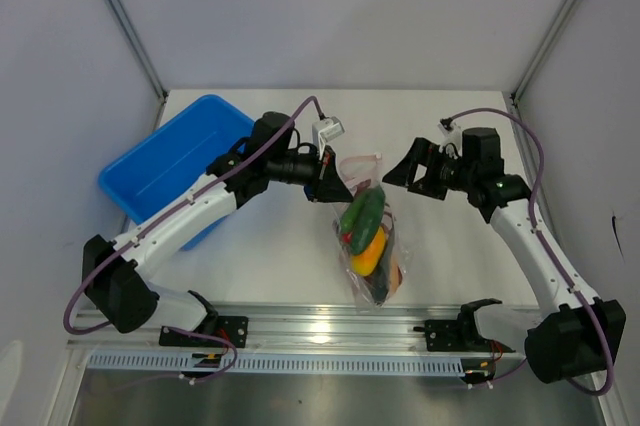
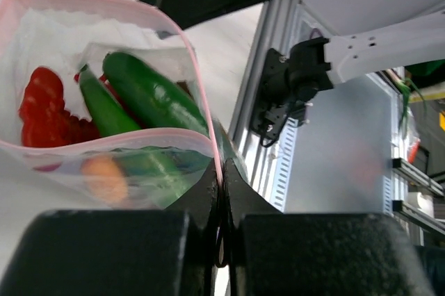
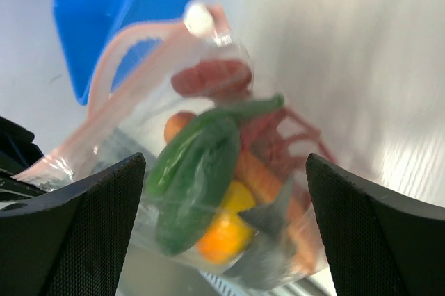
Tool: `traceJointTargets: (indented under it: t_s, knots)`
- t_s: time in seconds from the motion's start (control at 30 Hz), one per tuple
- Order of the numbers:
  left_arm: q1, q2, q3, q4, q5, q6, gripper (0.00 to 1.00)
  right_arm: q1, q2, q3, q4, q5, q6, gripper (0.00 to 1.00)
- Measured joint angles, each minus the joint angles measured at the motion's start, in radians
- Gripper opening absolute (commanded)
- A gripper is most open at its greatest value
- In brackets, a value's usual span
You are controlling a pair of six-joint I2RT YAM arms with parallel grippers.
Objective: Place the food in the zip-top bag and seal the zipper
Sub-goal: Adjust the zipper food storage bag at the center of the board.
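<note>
Low at centre of the top view, the clear, crinkly zip-top bag (image 1: 378,281) hangs above the white table (image 1: 280,246), with glossy green, orange and red food (image 1: 362,214) inside. Higher up, the left gripper (image 1: 334,186) pinches the thin pink zipper (image 2: 200,80), probably anchoring the gaping mouth for sealing. The right gripper (image 1: 392,176) stands spread and empty just beside.

The top camera looks steeply down from above and behind the arm bases, far enough off to take in the whole table (image 1: 460,246). The left wrist camera sits just behind the left gripper (image 2: 221,178), very close to the bag (image 2: 104,87), facing the right arm. The right wrist camera looks past the right gripper (image 3: 224,164) toward the bag and blue bin (image 3: 111,11). All three views share the bag.
</note>
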Motion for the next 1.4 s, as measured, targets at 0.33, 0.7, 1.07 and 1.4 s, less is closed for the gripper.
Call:
traceJointTargets:
  t_s: [0.33,0.7,1.07,1.4]
  knots:
    - [0.008,0.006,0.063,-0.027,0.142,0.007,0.01,-0.130,0.092,-0.090,0.411,-0.315,-0.072,0.93]
    - [0.008,0.006,0.063,-0.018,0.203,-0.020,0.01,-0.149,0.268,-0.165,0.805,-0.541,0.028,0.90]
    - [0.008,0.006,0.050,-0.008,0.216,-0.038,0.00,-0.106,0.344,-0.201,1.179,-0.660,0.282,0.54]
    - [0.009,0.006,0.048,-0.006,0.225,-0.045,0.01,-0.090,0.379,-0.201,1.326,-0.697,0.406,0.24]
